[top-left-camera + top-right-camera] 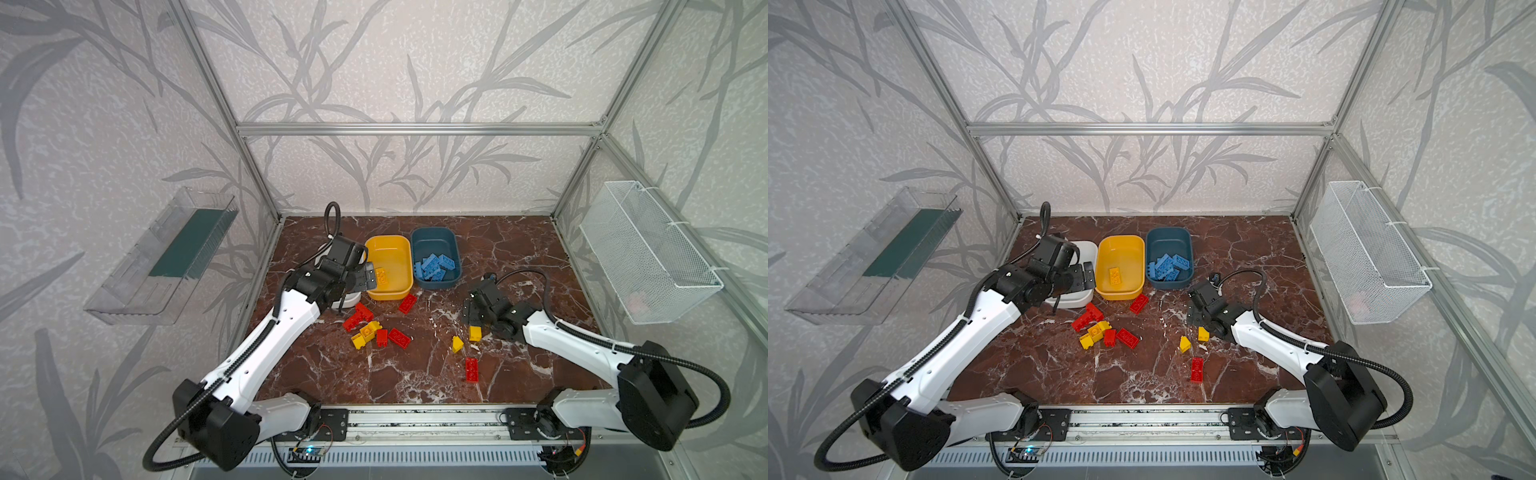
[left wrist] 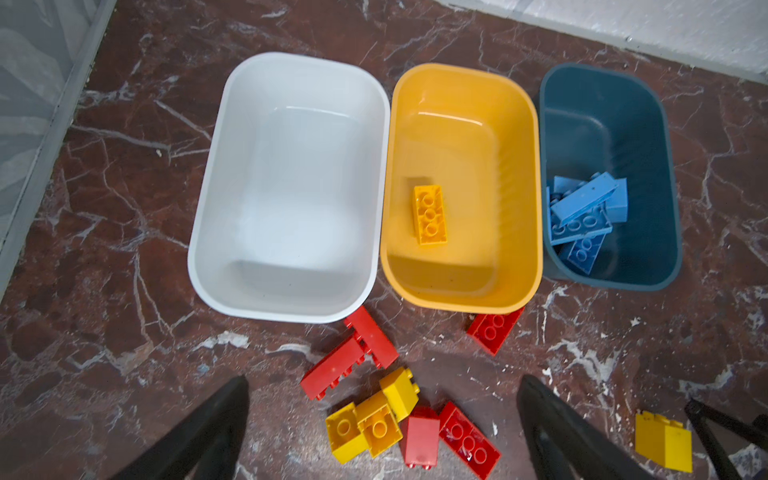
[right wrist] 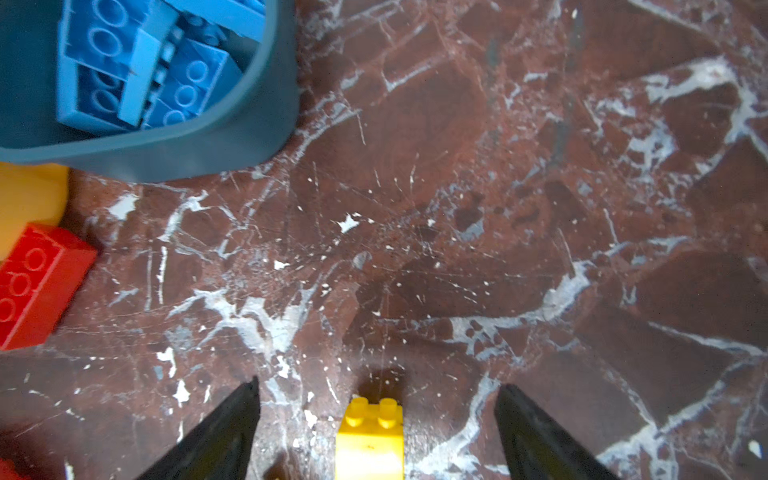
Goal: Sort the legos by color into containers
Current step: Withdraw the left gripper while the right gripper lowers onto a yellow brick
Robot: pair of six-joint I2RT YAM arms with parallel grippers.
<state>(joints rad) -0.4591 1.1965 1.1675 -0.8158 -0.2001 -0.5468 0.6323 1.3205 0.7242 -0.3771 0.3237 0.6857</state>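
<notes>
Nearest me: lone red brick point(image 1: 471, 369), untouched. My right gripper point(image 3: 376, 384): jaws wide, empty, straddling a yellow brick point(image 3: 370, 436) on the marble point(image 3: 457, 208), no contact. Step in hand, I'd say: picking yellows. Next: descend, centre, pinch, carry to yellow tub point(image 1: 395, 253), one yellow lego point(image 2: 430, 216) already inside. The red/yellow pile point(image 2: 386, 415) waits. My left gripper point(image 2: 382, 378): wide, empty, raised by the tubs. Far row: white tub point(image 2: 291, 166) empty; blue legos point(image 2: 582, 208) in teal tub point(image 2: 602, 124).
</notes>
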